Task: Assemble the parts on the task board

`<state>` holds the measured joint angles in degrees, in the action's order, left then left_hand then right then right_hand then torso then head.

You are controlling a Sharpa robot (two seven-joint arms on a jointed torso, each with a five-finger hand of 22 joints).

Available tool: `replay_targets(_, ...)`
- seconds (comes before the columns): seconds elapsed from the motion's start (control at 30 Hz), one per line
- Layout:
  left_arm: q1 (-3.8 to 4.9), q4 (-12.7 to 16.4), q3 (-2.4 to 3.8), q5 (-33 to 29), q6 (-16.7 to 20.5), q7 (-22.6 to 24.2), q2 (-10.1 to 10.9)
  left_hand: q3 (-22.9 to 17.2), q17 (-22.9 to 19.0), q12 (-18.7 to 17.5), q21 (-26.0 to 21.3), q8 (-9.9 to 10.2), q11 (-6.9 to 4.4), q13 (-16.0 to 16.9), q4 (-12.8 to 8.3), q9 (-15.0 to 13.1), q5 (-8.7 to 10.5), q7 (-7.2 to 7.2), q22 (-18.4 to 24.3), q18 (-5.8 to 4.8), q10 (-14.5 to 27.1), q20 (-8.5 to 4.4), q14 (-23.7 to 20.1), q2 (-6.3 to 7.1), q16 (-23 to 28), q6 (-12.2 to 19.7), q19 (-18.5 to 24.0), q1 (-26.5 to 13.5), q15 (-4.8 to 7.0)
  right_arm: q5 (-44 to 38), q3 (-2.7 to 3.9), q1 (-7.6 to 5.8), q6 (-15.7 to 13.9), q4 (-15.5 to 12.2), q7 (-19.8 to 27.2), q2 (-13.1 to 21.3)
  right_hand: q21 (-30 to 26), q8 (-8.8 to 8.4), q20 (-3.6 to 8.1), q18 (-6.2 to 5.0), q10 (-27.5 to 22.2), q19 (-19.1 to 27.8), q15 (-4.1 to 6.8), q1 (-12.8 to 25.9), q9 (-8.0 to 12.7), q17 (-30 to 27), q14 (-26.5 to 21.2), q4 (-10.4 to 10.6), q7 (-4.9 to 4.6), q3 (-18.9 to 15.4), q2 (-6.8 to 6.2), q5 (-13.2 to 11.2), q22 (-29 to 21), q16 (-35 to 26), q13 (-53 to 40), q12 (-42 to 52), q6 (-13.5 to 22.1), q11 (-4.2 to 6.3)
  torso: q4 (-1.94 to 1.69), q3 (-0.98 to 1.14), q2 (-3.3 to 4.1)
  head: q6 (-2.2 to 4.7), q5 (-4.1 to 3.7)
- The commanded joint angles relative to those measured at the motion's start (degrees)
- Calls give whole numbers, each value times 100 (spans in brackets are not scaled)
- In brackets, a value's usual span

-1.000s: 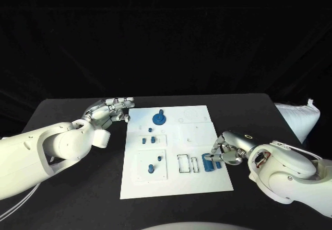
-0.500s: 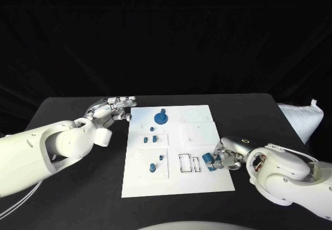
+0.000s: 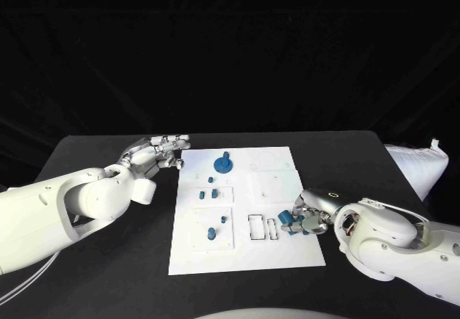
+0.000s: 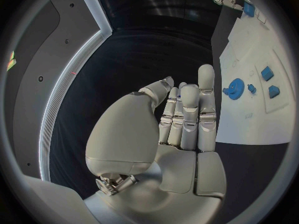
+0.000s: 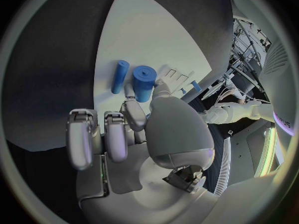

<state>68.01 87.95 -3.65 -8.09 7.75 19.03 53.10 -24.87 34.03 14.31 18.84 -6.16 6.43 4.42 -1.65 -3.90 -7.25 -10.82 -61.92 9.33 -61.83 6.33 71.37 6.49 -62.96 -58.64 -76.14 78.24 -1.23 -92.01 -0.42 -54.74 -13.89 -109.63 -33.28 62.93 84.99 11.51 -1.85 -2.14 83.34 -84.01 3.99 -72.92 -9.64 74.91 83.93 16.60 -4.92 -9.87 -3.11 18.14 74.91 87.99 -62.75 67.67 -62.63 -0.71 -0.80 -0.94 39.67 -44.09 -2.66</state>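
Observation:
The white task board (image 3: 251, 256) lies mid-table. At its right edge my right hand (image 3: 307, 220) pinches a thick blue cylinder (image 3: 286, 216) (image 5: 144, 83) between thumb and a finger, tilted just above the board. A thinner blue rod (image 5: 119, 76) lies on the board beside it. A blue gear (image 3: 225, 164) (image 4: 234, 88) sits at the far end, with small blue pegs and blocks (image 3: 208, 194) down the board's left half. My left hand (image 3: 153, 157) (image 4: 181, 119) hovers by the board's far left corner, fingers straight, holding nothing.
Two narrow rectangular slots (image 3: 262, 227) lie just left of the right hand. A white bag (image 3: 419, 167) sits at the table's right edge. Bare black table (image 3: 115, 272) surrounds the board.
The right hand has closed in on the blue pieces at the board's right edge and tipped the thick cylinder up from lying flat. The left hand has barely moved.

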Motion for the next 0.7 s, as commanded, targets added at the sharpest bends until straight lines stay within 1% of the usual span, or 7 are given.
replay_targets(0.03, 1, 22, 5, 19, -121, 10, -8, 23, -8, 29, -37, -29, -3, -9, 0, 1, 4, 7, 9, 92, 55, 15, -41, -13, -19, 40, 31, -28, 4, -15, -44, 84, 118, 68, -53, -50, 24, 33, -41, 71, 137, -373, -27, -72, -15, 1209, 549, -38, 16, 7, 84, 40, 1048, 37, -1691, 1043, -13, 51, -2, 0, -1, 0, -14)
replay_targets(0.13, 1, 25, 5, 19, -122, 9, -5, 23, -8, 29, -37, -29, -3, -9, 0, 1, 4, 7, 9, 92, 55, 15, -41, -13, -19, 40, 31, -28, 4, -1, -44, 104, -56, 60, -46, -64, 38, 77, -33, 74, 153, -380, -13, -152, -52, 1214, 550, -56, 40, 38, 178, 118, 1062, 40, -1727, 1069, -81, 71, -7, -2, -8, -2, -21)
replay_targets(0.3, 1, 26, 5, 19, -121, 9, 4, 23, -8, 29, -37, -29, -3, -9, 0, 1, 4, 7, 9, 92, 55, 15, -41, -13, -19, 40, 31, -28, 4, 120, -40, 119, -662, -58, -23, -8, 72, 160, 8, 83, 227, -397, 41, -305, -145, 1237, 554, -89, 118, 116, 357, 284, 1095, 53, -1856, 1196, -251, 138, -15, 2, -7, 7, -22)
replay_targets(0.47, 1, 25, 5, 19, -127, 6, 10, 23, -13, 34, -37, -30, -4, -10, -2, 1, 3, 8, 10, 92, 58, 15, -43, -16, -20, 41, 32, -27, 3, 271, 5, 95, -1267, -321, 44, 125, 81, 169, 34, 86, 242, -402, 65, -359, -186, 1249, 556, -96, 144, 129, 401, 391, 1104, 60, -1882, 1212, -284, 164, -9, 0, -9, 15, -13)
replay_targets(0.6, 1, 25, 5, 19, -138, 0, 9, 19, -20, 40, -38, -32, -6, -10, -10, 1, 1, 10, 12, 92, 62, 15, -46, -23, -20, 42, 32, -17, 4, 513, 23, 32, -1425, -475, 72, 173, 87, 158, 48, 88, 251, -405, 77, -427, -207, 1252, 557, -125, 153, 144, 411, 490, 1110, 62, -1900, 1222, -276, 174, 0, -3, -6, 25, -13)
replay_targets(0.63, 1, 26, 5, 19, -141, -1, 7, 19, -20, 40, -38, -32, -6, -10, -10, 1, 1, 10, 12, 92, 62, 15, -46, -23, -20, 42, 32, -17, 4, 580, 26, 19, -1406, -504, 72, 175, 86, 154, 50, 88, 251, -405, 78, -438, -212, 1249, 557, -129, 153, 146, 413, 507, 1109, 60, -1902, 1221, -274, 175, -1, -3, -4, 27, -15)
replay_targets(0.7, 1, 27, 5, 19, -149, -2, 2, 26, -19, 47, -40, -34, -3, -10, -7, 1, 3, 7, 14, 92, 68, 16, -46, -23, -26, 44, 32, -28, 3, 666, 30, 2, -1192, -537, 44, 161, 76, 140, 57, 85, 241, -400, 82, -484, -226, 1238, 554, -150, 152, 156, 414, 595, 1100, 54, -1888, 1193, -260, 176, -5, -4, -1, 26, -29)
